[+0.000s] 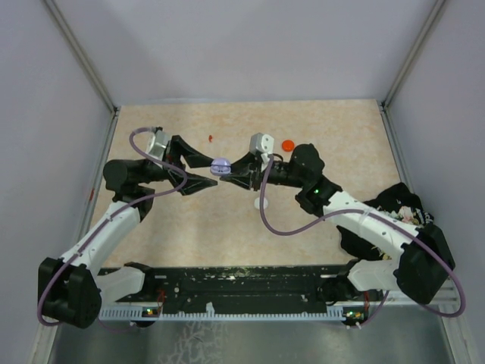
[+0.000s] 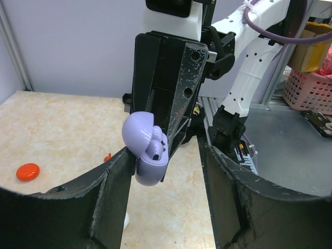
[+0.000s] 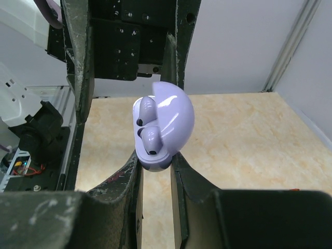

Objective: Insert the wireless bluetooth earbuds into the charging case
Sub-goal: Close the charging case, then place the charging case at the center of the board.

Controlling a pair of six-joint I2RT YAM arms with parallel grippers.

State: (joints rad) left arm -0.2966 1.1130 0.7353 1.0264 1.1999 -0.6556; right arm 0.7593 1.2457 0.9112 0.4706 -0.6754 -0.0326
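An open lavender charging case (image 1: 220, 167) hangs above the table's middle with two lavender earbuds (image 3: 148, 132) seated in it, the lid tipped back. My right gripper (image 3: 154, 162) is shut on the case's base; it shows in the top view (image 1: 230, 172) too. My left gripper (image 2: 167, 155) is open wide around the case (image 2: 148, 155), its left finger beside the lid; I cannot tell if they touch. In the top view the left gripper (image 1: 213, 173) meets the right one. A tiny red piece (image 1: 210, 137) lies on the far table and shows in the left wrist view (image 2: 107, 156).
A round red disc (image 1: 287, 145) lies at the back right, also in the left wrist view (image 2: 27, 171). A white round piece (image 1: 262, 202) lies under the right arm. Black clutter (image 1: 398, 201) and a pink basket (image 2: 306, 91) sit off the table's right side.
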